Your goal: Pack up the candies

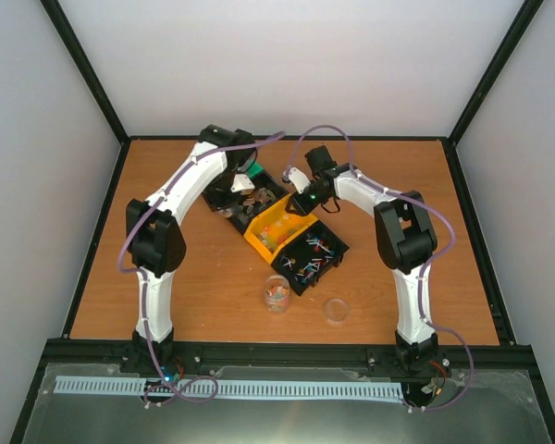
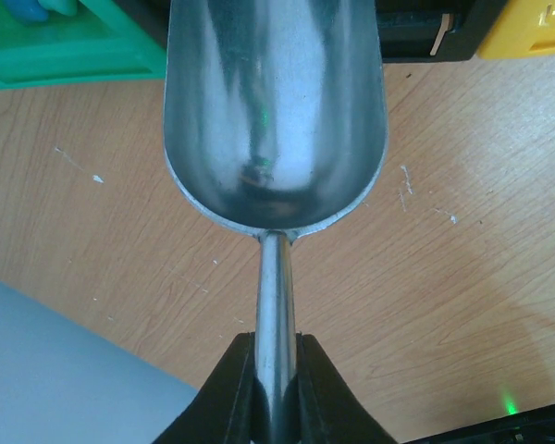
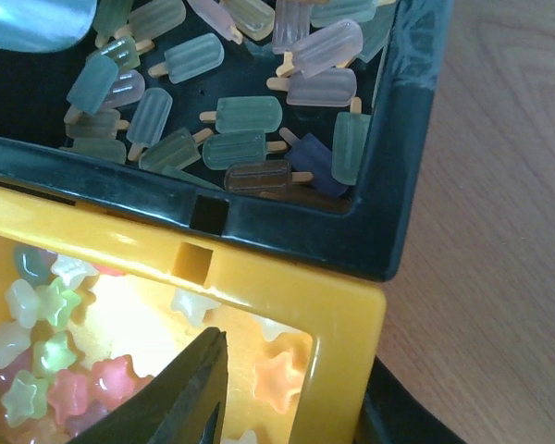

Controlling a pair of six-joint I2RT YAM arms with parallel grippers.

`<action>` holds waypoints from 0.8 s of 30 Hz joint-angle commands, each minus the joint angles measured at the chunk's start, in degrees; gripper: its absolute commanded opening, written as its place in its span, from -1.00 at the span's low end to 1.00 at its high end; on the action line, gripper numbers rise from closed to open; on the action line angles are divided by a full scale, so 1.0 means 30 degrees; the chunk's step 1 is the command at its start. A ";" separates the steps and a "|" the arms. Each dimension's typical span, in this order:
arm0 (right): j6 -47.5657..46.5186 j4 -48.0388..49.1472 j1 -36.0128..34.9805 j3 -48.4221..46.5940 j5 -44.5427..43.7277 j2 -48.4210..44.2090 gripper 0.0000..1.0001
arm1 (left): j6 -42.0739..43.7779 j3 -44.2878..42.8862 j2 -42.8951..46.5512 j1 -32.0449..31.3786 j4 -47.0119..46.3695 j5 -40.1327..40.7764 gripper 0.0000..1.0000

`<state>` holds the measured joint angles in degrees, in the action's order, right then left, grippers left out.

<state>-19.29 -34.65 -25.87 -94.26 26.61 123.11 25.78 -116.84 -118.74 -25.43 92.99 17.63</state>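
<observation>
My left gripper (image 1: 233,183) (image 2: 276,388) is shut on the handle of a silver metal scoop (image 2: 273,102). The scoop's bowl is empty and its front reaches over the black bin of popsicle-shaped candies. My right gripper (image 1: 301,190) (image 3: 301,370) is open. Its jaws stand astride the corner wall of the yellow bin (image 1: 276,231) (image 3: 351,305), one finger (image 3: 190,393) inside and the other outside. Star-shaped candies (image 3: 282,379) lie in the yellow bin. Popsicle-shaped candies (image 3: 245,116) fill the black bin (image 3: 388,213) next to it. Thin multicoloured candies (image 1: 314,254) lie in another black bin. The clear jar (image 1: 277,293) holds a few candies.
A green bin (image 1: 254,172) (image 2: 65,51) and a black bin with brownish pieces (image 1: 245,199) stand at the far end of the bin row. The jar's clear lid (image 1: 336,310) lies on the table right of the jar. A black frame surrounds the wooden table (image 1: 186,276).
</observation>
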 commanded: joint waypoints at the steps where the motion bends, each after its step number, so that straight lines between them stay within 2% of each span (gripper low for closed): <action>1: -0.0531 0.0914 -0.0848 0.0859 0.0540 -0.0520 -0.36 | 0.0381 0.0022 -0.0316 0.0105 0.0367 0.0351 -0.99; 11: -0.0853 0.2214 -0.1191 0.1844 0.0643 -0.0729 -0.51 | 0.0463 0.0425 -0.1662 0.0153 0.0381 0.1392 -0.98; 16: -0.1111 0.2659 -0.1192 0.2069 0.0319 -0.0768 -0.57 | 0.0422 -0.0459 -0.3084 0.0268 0.0373 0.1115 -0.98; 24: -0.1577 0.3232 -0.1196 0.2708 0.0538 -0.1214 -0.66 | 0.0486 -0.1736 -0.5139 0.0332 0.0020 -0.2655 -0.98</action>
<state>-19.31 -26.61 -28.56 -88.47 24.75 121.73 25.74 -122.63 -128.73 -25.08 93.10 17.87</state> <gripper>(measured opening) 0.192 0.097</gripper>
